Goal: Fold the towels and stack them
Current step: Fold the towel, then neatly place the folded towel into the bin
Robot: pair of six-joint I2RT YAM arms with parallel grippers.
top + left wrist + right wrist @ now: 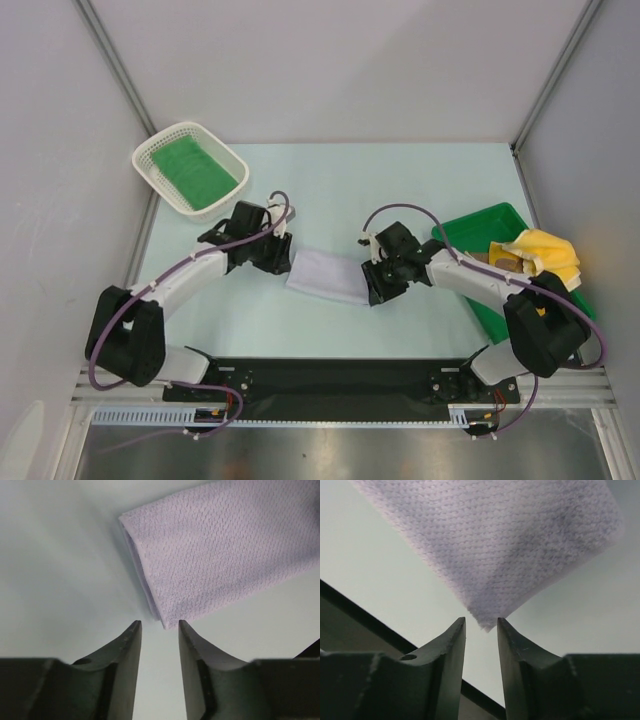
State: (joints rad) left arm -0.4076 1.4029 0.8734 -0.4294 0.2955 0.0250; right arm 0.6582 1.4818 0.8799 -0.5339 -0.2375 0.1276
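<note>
Towel (pixel 326 273) is lying flat btwn the arms. Left gripper (pixel 159 624) & right gripper (pixel 481 621) are hovering at its corners, slightly parted, gripping nothing.

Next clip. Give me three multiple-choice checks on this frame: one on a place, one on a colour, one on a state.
1. Where is the green towel?
A) inside the white basket
B) beside the basket
C) beneath the basket

2. What colour is the folded towel between the left gripper and the right gripper?
A) yellow
B) pale purple
C) red

3. How do both grippers' jaws stand?
A) open, tips at the towel's corners
B) clamped shut on the towel
C) out of view

Answers:
1 A: the top view shows it lying inside the basket at the far left.
2 B: all three views show pale purple cloth.
3 A: each wrist view shows the jaws apart, with a towel corner at their tips.
</note>
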